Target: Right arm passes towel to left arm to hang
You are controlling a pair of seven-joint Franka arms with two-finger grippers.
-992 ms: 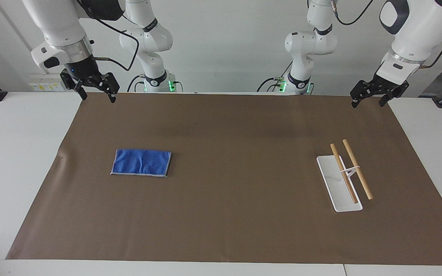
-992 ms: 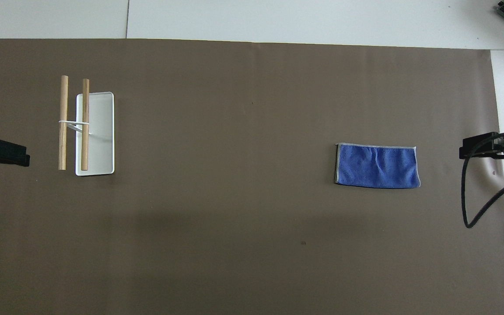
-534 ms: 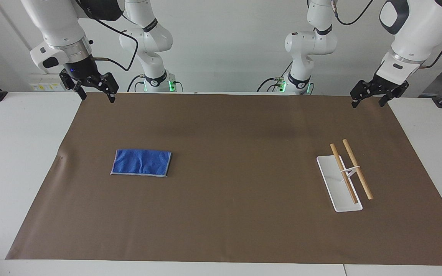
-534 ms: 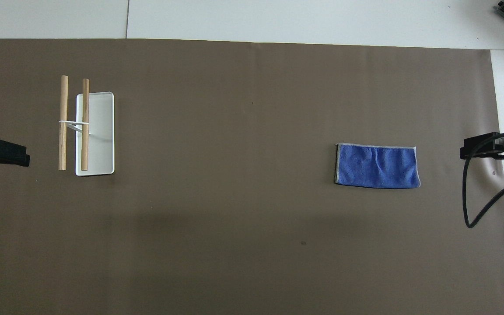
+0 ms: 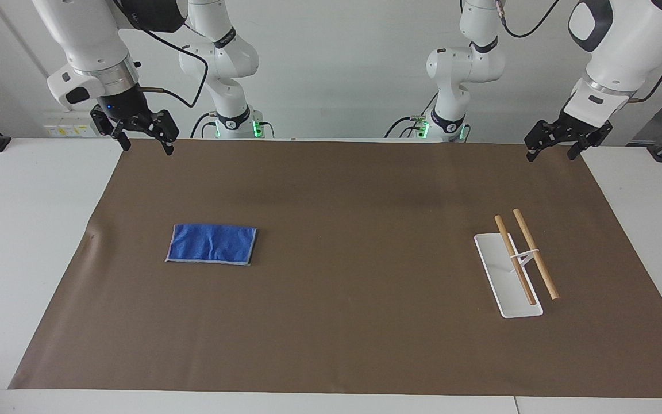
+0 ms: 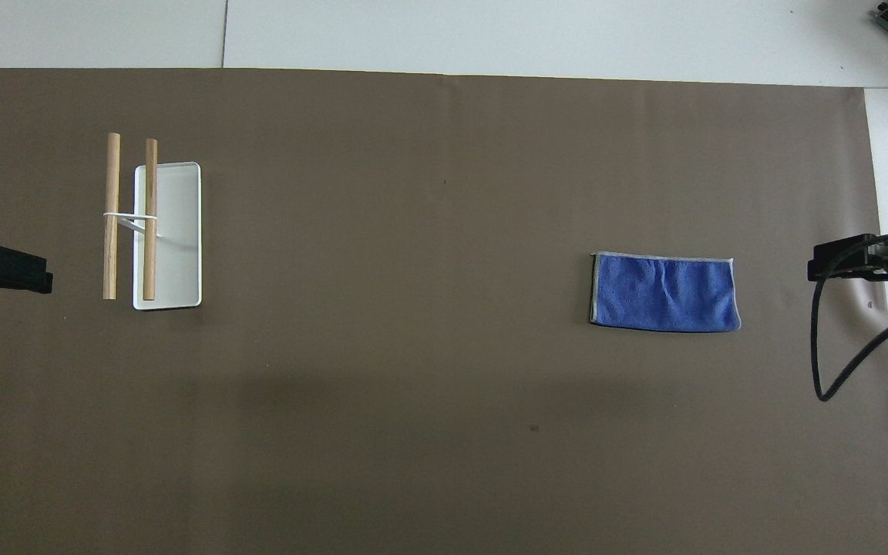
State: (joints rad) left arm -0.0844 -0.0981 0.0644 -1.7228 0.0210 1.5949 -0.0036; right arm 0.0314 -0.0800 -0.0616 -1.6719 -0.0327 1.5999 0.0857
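Mat [image 5: 354, 322]: you have it spread over most of the table [image 5: 26, 230], with bare table showing at both ends.
Towel [image 5: 211, 244]: you will find it lying flat on the mat toward the right arm's end, about midway between the mat's edge nearest the robots and its farthest edge.
Rack [image 5: 509, 276]: it stands on the mat toward the left arm's end, well apart from the towel; its two rods [image 5: 526, 256] lie side by side above the tray.
Right gripper [image 5: 146, 138]: you see it raised over the mat at the right arm's end, about midway along that end.
Left gripper [image 5: 555, 146]: it hangs over the matching spot at the left arm's end.
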